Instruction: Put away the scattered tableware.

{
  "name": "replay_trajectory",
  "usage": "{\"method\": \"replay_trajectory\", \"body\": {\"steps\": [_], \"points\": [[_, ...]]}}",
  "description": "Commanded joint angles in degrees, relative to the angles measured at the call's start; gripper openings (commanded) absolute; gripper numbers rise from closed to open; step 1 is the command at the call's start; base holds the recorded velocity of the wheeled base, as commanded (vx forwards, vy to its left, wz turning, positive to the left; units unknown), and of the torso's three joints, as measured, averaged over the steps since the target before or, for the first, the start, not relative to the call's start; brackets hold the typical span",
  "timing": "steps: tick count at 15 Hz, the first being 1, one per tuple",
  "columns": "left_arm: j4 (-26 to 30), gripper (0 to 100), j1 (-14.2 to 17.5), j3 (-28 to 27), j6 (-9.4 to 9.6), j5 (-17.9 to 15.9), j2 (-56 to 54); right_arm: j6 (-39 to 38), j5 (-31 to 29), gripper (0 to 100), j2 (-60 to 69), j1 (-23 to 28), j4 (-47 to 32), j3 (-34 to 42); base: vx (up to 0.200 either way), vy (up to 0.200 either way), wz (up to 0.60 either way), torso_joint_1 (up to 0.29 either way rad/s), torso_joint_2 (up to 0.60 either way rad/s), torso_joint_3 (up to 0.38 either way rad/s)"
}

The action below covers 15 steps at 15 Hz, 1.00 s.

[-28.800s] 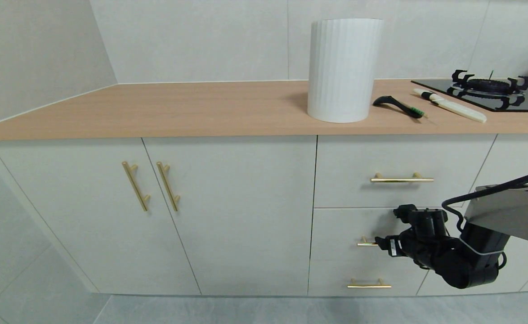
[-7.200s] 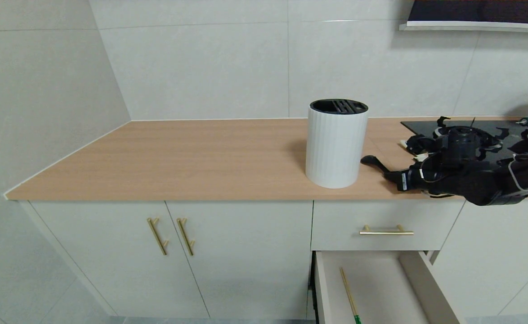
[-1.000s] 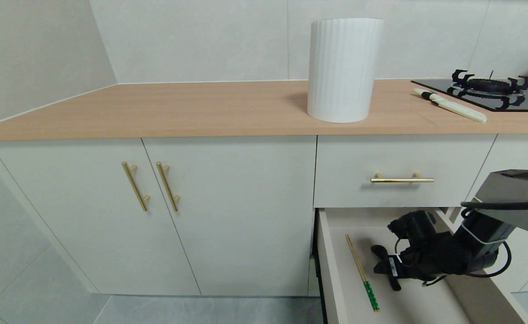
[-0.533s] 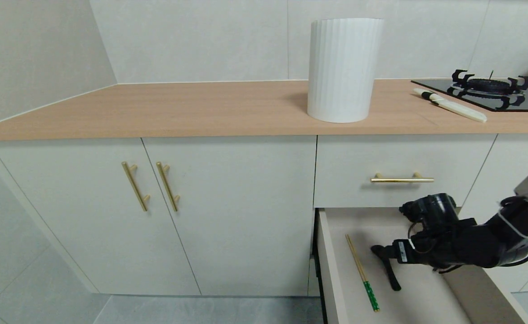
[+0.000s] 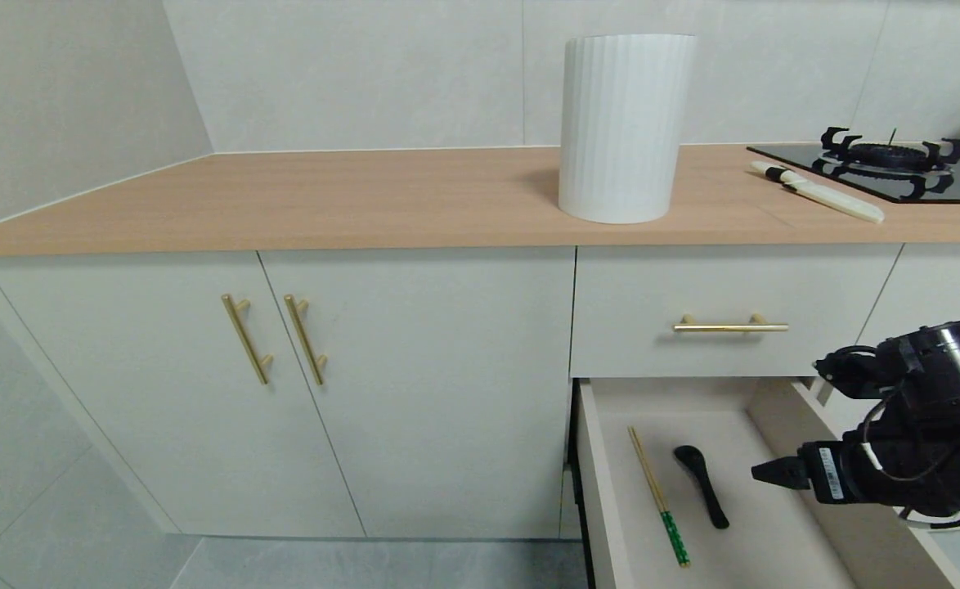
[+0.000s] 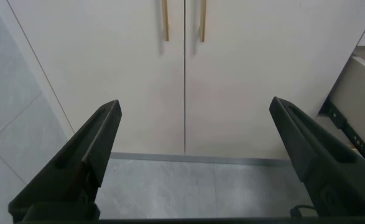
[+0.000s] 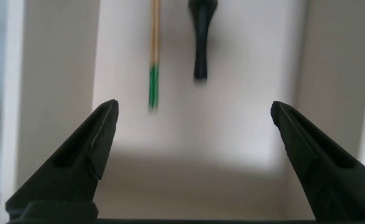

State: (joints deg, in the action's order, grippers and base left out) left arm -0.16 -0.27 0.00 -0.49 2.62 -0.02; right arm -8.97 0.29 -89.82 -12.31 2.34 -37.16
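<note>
The middle drawer (image 5: 603,491) is pulled out. On its floor lie a black spoon (image 5: 701,483) (image 7: 199,37) and, beside it, wooden chopsticks with green tips (image 5: 658,505) (image 7: 153,56). My right gripper (image 5: 770,473) (image 7: 191,149) hangs open and empty over the drawer's right part, apart from the spoon. A cream-handled knife (image 5: 819,191) lies on the wooden countertop (image 5: 325,196) near the stove. My left gripper (image 6: 194,162) is open, facing the cabinet doors (image 6: 182,68) low above the floor.
A tall white ribbed holder (image 5: 623,127) stands on the countertop left of the knife. A black gas stove (image 5: 897,159) sits at the far right. The top drawer with its gold handle (image 5: 729,327) is shut above the open one.
My right gripper let go of the black spoon in the drawer, opened, and drew back to the right. The spoon now lies beside the chopsticks.
</note>
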Motion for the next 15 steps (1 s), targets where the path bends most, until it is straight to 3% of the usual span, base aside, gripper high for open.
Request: {"method": "replay_trajectory", "body": {"steps": [1,9,15], "points": [[-0.02,100,0.00,0.00,-0.04,0.02,0.02,0.10,0.76,100,7.03,-0.96,-2.25,-0.64,0.000,0.000,0.00,0.000,0.00,0.000],[-0.02,100,0.00,0.00,0.14,0.02,0.02,2.20,0.76,100,6.76,-1.31,-5.94,-0.55,0.000,0.000,0.00,0.000,0.00,0.000],[-0.02,100,0.00,0.00,0.05,0.02,0.02,2.29,0.76,100,6.32,-2.45,-7.17,-0.37,-0.200,0.000,0.00,0.002,0.00,0.002]]}}
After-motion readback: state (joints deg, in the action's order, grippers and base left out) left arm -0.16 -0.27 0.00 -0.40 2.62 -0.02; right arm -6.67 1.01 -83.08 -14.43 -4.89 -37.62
